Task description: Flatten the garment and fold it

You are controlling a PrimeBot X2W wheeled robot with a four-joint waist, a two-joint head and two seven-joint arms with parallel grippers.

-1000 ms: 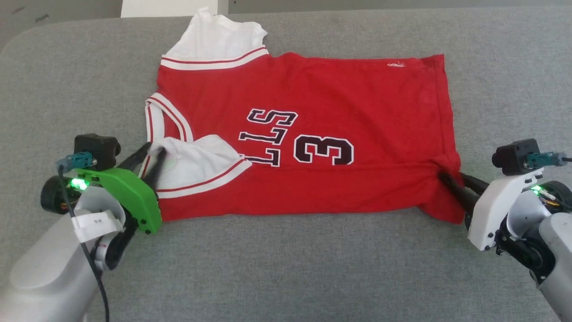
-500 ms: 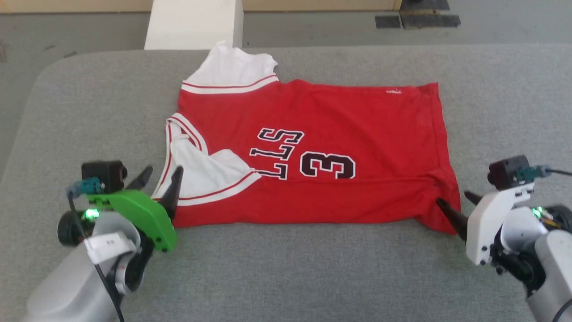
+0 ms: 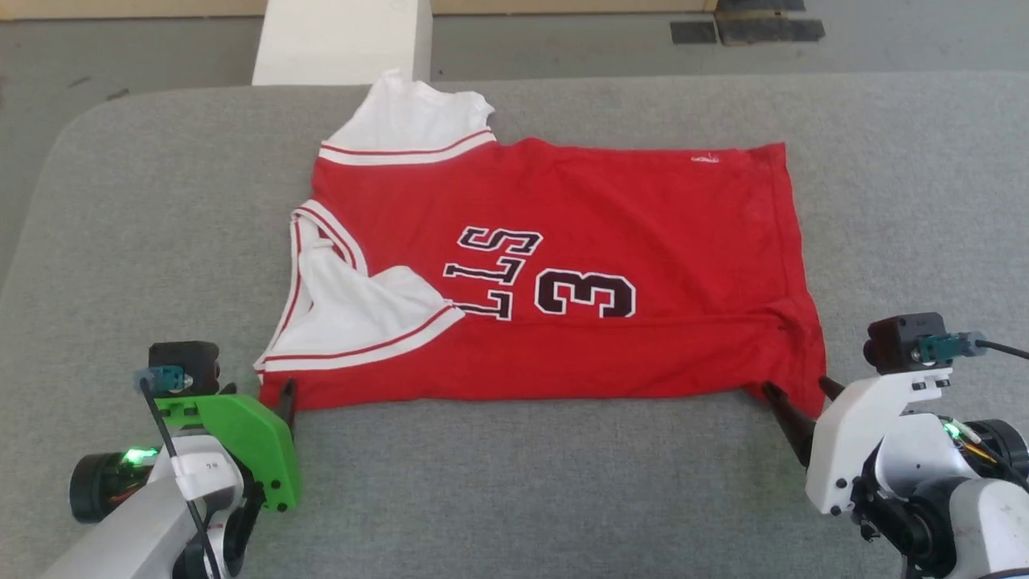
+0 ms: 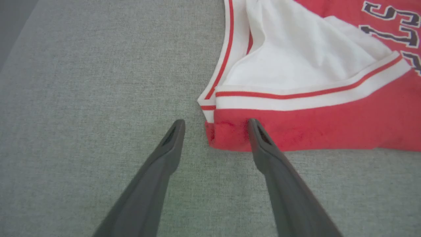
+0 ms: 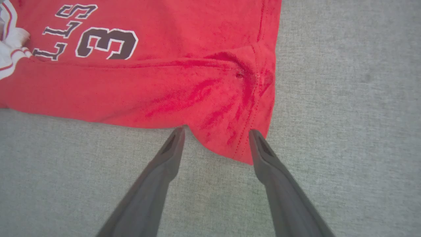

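Two long dark fingers of the left gripper point(image 4: 215, 122) stand well apart and clamp nothing; in the left wrist view the near collar-end corner of the red jersey T-shirt with white short sleeves and red-white striped trim point(image 3: 603, 209) lies between their tips, one tip over bare cloth surface and the other over the red edge, though whether it touches the fabric cannot be told. This garment lies spread on the grey fabric-covered table point(image 3: 514, 482), its collar end toward the robot's left and its hem toward the right, with the near long edge doubled over so that the black print outlined in white point(image 3: 547, 281) reads only as "LLS" and "3". One white sleeve point(image 3: 362, 314) lies folded onto the red body near the left gripper, and the other white sleeve point(image 3: 410, 121) sticks out toward the table's far edge, just before a pale block point(image 3: 342, 40) on the grey floor beyond. At the hem end the right gripper point(image 5: 215, 131) is likewise spread wide with nothing held, its two tips straddling the rumpled, creased near hem corner. A green cover point(image 3: 241, 434) sits on the left wrist and a white cover point(image 3: 844, 442) on the right
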